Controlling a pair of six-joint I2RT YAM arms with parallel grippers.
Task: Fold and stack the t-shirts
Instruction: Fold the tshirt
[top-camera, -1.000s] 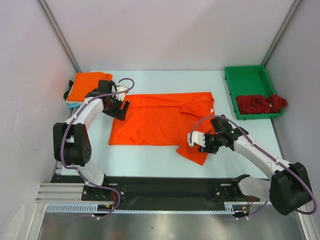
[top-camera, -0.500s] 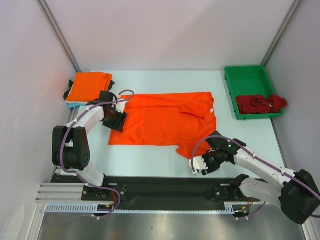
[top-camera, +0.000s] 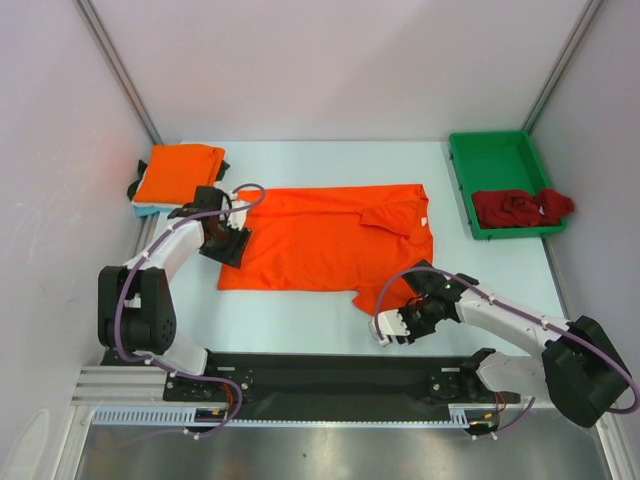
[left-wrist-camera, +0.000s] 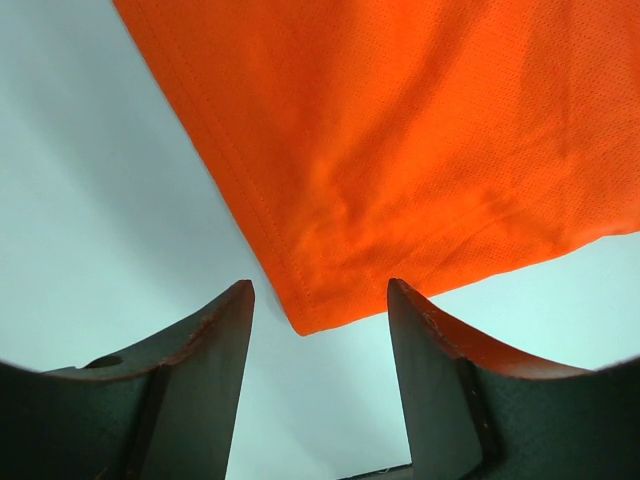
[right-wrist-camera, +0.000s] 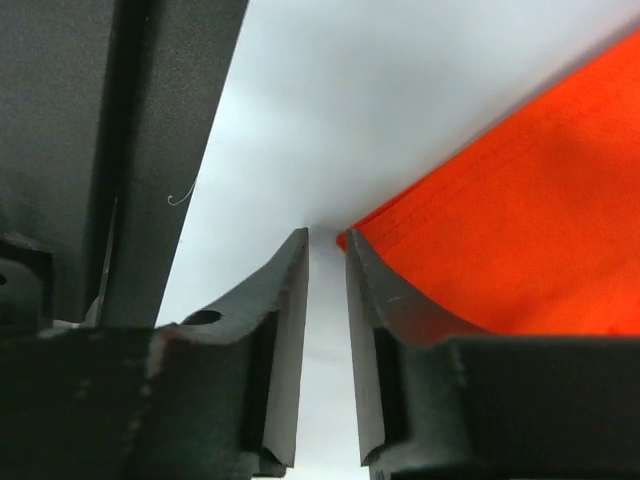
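A bright orange t-shirt (top-camera: 320, 240) lies spread flat mid-table. My left gripper (top-camera: 228, 246) sits at its left hem edge. In the left wrist view that gripper (left-wrist-camera: 320, 288) is open, and a hemmed corner of the shirt (left-wrist-camera: 305, 318) lies on the table between the fingertips, untouched. My right gripper (top-camera: 384, 328) is low at the near sleeve's tip. Its jaws (right-wrist-camera: 327, 240) stand a narrow gap apart with only table between them, and the sleeve corner (right-wrist-camera: 348, 240) is just outside the right finger. A folded orange t-shirt (top-camera: 178, 172) lies on a pale blue one (top-camera: 145, 210).
A green tray (top-camera: 492, 150) at the back right holds a crumpled dark red t-shirt (top-camera: 520, 207). The black rail (top-camera: 320, 375) runs along the table's near edge, close to my right gripper. Grey walls close in both sides.
My right gripper slid off the sleeve toward the near edge, to the sleeve's tip, and its jaws narrowed. My left gripper moved nearer along the shirt's left edge and narrowed somewhat.
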